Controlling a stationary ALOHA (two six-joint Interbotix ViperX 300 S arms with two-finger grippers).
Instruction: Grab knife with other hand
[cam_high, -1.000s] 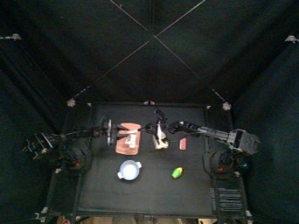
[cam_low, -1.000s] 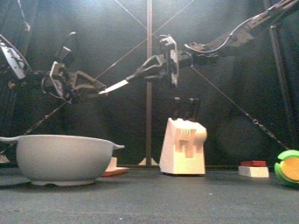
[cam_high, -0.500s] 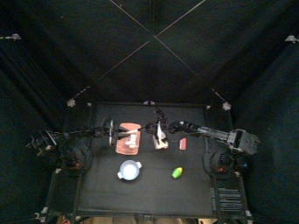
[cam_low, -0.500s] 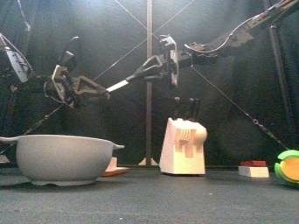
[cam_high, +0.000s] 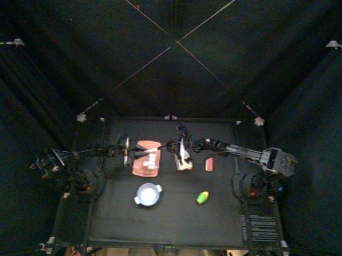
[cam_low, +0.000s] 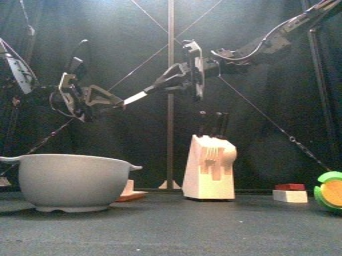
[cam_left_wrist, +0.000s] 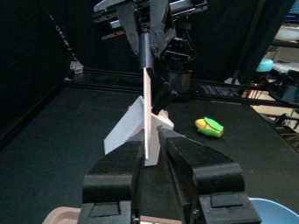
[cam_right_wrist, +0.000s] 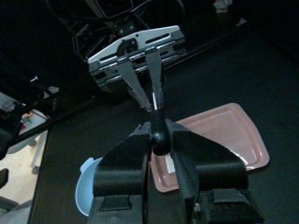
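Observation:
The knife (cam_low: 134, 97) hangs in the air above the table, its whitish blade pointing toward the left arm. My right gripper (cam_low: 197, 70) is shut on its dark handle end, which the right wrist view shows between that gripper's jaws (cam_right_wrist: 158, 149). My left gripper (cam_low: 102, 97) meets the blade tip from the left. In the left wrist view the blade (cam_left_wrist: 146, 105) runs edge-on between the left gripper's (cam_left_wrist: 149, 147) jaws, which stand narrowly apart on either side of it. From above, my left gripper hovers over the salmon-pink board (cam_high: 150, 160), the right one over the knife block.
On the table stand a grey bowl (cam_low: 74, 180), a whitish knife block (cam_low: 210, 168), a small red block (cam_low: 290, 192) and a green-and-yellow piece (cam_low: 329, 190). Black curtains close in the back and sides.
The left jaws have narrowed around the blade. Both arms and the knife have hardly moved.

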